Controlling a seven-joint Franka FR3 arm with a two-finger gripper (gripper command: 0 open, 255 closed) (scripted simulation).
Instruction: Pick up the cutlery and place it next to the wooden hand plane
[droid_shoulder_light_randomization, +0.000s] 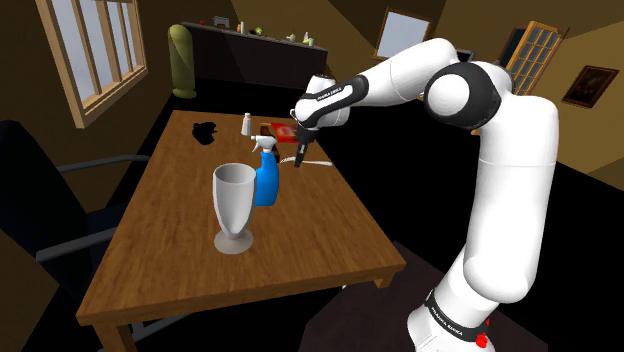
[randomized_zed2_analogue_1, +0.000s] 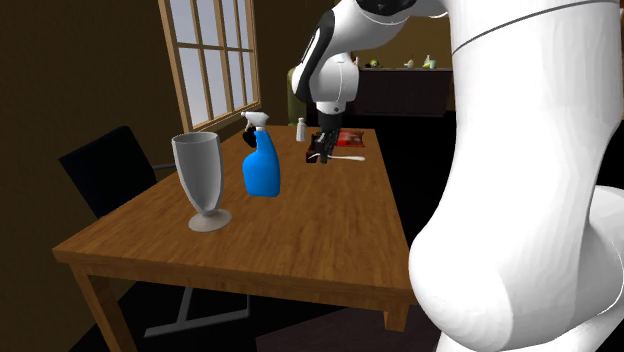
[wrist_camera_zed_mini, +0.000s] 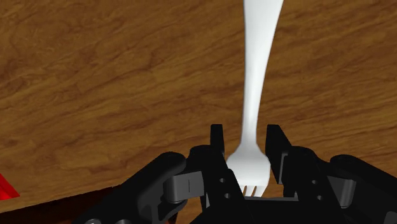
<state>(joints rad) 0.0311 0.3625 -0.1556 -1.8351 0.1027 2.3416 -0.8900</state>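
Note:
A white fork (wrist_camera_zed_mini: 254, 95) lies low over the wooden table (wrist_camera_zed_mini: 95, 83), its tined head between my gripper's (wrist_camera_zed_mini: 245, 141) two black fingers, which clasp it on both sides. In the shoulder view the gripper (droid_shoulder_light_randomization: 300, 158) points down near the table's far right side, and the fork's handle (droid_shoulder_light_randomization: 322, 163) sticks out toward that view's right. The hand plane (droid_shoulder_light_randomization: 284, 130), reddish with a brown body, sits just behind the gripper. From the second exterior view the fork (randomized_zed2_analogue_1: 347, 158) runs rightward from the gripper (randomized_zed2_analogue_1: 320, 156), in front of the plane (randomized_zed2_analogue_1: 350, 138).
A blue spray bottle (droid_shoulder_light_randomization: 265, 178) stands close to the gripper on the shoulder view's left, with a tall grey goblet (droid_shoulder_light_randomization: 234, 208) nearer the front. A small white bottle (droid_shoulder_light_randomization: 245, 124) and a black object (droid_shoulder_light_randomization: 205, 132) stand at the far end. A dark chair (randomized_zed2_analogue_1: 115, 170) is beside the table.

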